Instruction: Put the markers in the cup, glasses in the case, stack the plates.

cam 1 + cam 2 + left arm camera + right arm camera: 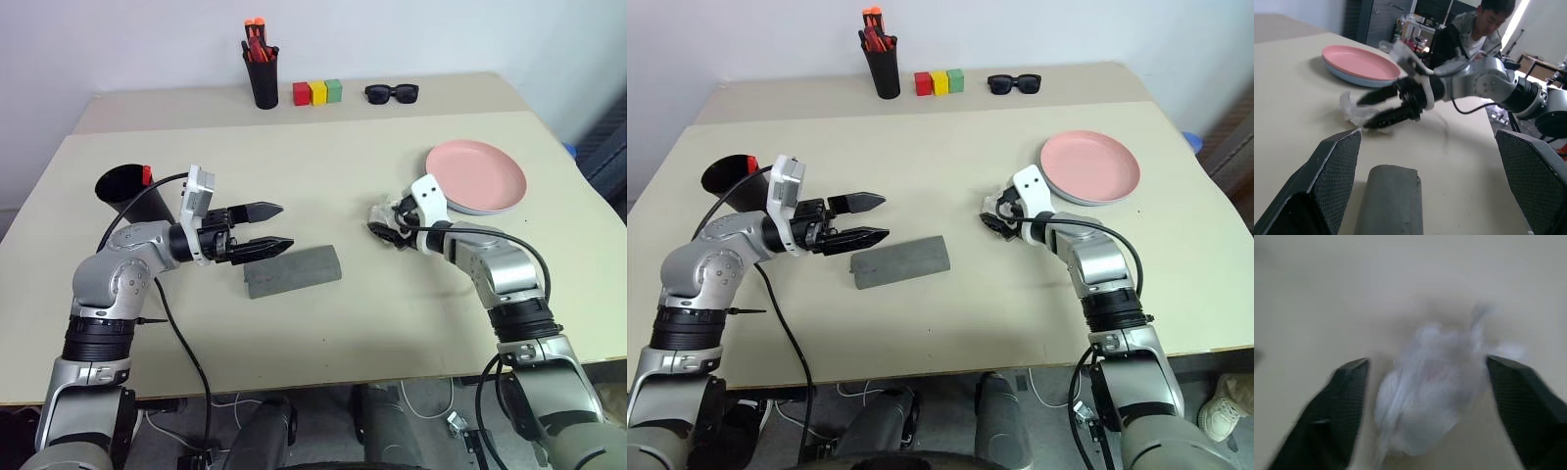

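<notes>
R gripper (388,227) at whitish crumpled plastic wad (1354,110) mid-table, fingers parted either side of it, not clamped. Wad looks light, soft, crinkly; what's inside can't tell. If glasses, fragile: pinch bunched top, gently.
L gripper (266,228) wide open, empty, held level well above the table. Case stiff, closed, felt grips ok.
Pink plate (480,172) sits on blue one, near R arm; watch elbow.
Cup (125,191) far left. Pen holder, blocks, sunglasses at back, clear.

A beige table (392,323) stands against a plain white wall (411,34).
</notes>
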`<state>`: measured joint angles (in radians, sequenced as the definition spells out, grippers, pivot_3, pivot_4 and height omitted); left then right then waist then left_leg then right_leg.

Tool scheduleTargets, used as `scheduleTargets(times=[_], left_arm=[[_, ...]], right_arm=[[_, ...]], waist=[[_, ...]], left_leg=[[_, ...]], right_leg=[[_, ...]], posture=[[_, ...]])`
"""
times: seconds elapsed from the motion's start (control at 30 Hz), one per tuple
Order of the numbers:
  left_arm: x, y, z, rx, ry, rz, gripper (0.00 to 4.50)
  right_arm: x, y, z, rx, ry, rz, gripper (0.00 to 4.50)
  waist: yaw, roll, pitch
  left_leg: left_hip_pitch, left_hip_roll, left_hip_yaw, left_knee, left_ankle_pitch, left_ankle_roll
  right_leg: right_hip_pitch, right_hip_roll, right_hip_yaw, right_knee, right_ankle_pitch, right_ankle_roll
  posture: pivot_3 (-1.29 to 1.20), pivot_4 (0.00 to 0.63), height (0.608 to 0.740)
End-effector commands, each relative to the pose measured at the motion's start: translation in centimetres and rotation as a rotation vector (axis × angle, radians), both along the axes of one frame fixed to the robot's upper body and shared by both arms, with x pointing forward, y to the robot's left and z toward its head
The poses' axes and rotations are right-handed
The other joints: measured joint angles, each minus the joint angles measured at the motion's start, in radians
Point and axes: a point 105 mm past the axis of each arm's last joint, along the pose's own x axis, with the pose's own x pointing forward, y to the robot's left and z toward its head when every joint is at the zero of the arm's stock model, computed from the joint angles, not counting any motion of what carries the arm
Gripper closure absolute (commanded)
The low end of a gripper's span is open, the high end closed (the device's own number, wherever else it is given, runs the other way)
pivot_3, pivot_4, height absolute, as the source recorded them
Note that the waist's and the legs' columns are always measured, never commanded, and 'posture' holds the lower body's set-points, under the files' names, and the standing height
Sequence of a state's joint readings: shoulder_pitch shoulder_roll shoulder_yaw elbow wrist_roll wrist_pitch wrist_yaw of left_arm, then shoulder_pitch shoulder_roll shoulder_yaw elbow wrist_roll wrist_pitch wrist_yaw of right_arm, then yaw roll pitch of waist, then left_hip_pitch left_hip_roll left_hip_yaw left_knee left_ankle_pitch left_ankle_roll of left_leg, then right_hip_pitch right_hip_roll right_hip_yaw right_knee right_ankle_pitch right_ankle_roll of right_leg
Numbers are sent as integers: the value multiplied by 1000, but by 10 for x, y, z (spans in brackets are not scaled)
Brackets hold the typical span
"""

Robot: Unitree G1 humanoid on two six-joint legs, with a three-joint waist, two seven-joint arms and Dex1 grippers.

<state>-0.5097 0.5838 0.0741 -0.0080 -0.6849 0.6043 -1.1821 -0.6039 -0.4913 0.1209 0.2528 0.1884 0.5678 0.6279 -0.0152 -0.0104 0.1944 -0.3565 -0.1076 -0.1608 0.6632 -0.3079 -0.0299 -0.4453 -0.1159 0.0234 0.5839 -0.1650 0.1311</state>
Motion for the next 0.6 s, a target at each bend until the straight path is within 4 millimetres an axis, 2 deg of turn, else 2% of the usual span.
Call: scheduleTargets(times=[0.03,0.1,0.13,0.23,0.33,0.47,0.53,0.6], left_arm=[[-4,3,11,-14,-48,7,0],[-5,4,11,-16,-48,11,0],[-5,5,11,-16,-48,15,0],[-4,5,11,-21,-49,22,0],[-4,4,11,-26,-52,24,0],[-2,2,11,-28,-56,27,0],[-2,1,11,-29,-57,24,0],[-3,1,12,-29,-58,24,0]], right_arm=[[5,-6,8,0,-32,-9,3022],[10,-14,19,5,-59,-33,4147],[13,-17,26,12,-81,-44,4472],[24,-28,59,102,-163,-105,4472],[42,-61,93,106,-296,-258,4472],[56,-96,101,49,-333,-401,4472],[61,-119,93,-12,-308,-499,3591],[63,-130,90,-51,-310,-547,2802]], waist=[[0,0,0],[0,0,0],[0,0,0],[0,0,0],[-3,0,0],[0,0,0],[-1,0,0],[-1,0,0]], left_leg=[[0,0,0,0,0,0],[1,0,0,0,0,0],[1,0,0,0,0,0],[1,0,0,0,0,0],[0,0,0,0,0,0],[0,0,0,-1,0,0],[1,0,0,0,0,0],[0,0,1,0,1,-1]], right_leg=[[0,0,0,0,0,0],[1,0,0,0,0,0],[1,0,0,0,0,0],[1,0,0,0,0,0],[0,0,0,0,0,0],[0,1,0,0,0,-1],[1,1,0,-1,0,-1],[1,0,0,-1,1,-1]], posture=[[0,150,740],[0,150,740],[0,150,740],[0,150,740],[0,150,740],[0,150,740],[0,150,740],[0,150,740]])
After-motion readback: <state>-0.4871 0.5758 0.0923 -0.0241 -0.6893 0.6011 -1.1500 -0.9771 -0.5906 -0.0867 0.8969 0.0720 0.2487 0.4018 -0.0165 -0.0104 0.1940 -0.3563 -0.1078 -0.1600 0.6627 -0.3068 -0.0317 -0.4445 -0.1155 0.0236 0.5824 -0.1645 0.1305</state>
